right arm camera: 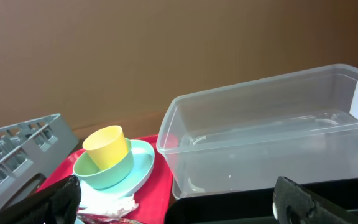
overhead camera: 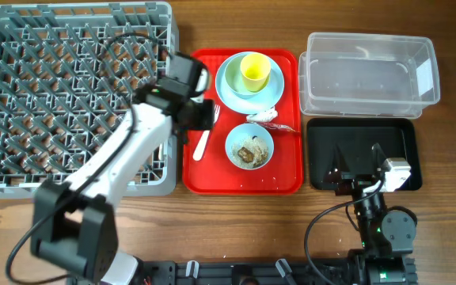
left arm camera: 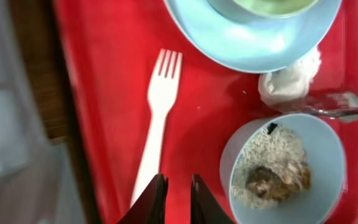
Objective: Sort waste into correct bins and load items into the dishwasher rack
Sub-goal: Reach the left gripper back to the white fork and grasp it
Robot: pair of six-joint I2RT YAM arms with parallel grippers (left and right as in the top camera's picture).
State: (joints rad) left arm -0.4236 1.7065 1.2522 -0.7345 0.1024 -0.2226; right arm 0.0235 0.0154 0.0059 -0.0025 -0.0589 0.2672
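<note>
The grey dishwasher rack [overhead camera: 46, 79] fills the left of the tabletop [overhead camera: 236, 226], with no dishes showing among its pegs. Just right of it lies the red tray [overhead camera: 279, 170], which carries every item and all the waste. At its far end the yellow cup [overhead camera: 254, 71] stands in a pale green bowl on the pale blue plate [overhead camera: 226, 91]. Near the plate's right edge sit the crumpled tissue [overhead camera: 266, 115] and the red-and-silver wrapper [overhead camera: 282, 125]. Nearer still is the second bowl [overhead camera: 249, 146], holding the rice-like food scraps [left arm camera: 272, 165]. The white fork [overhead camera: 202, 145] lies to that bowl's left, tines pointing far. The left gripper [left arm camera: 179, 186] hangs over the tray just beside the fork's handle, its fingers only a narrow gap apart with nothing between them. On the right, the clear tub [overhead camera: 370, 37] stands far and the black tray [overhead camera: 362, 142] near, neither with waste in it. The right gripper [right arm camera: 179, 202] rests at the black tray's near edge, fingers spread wide and holding nothing.
</note>
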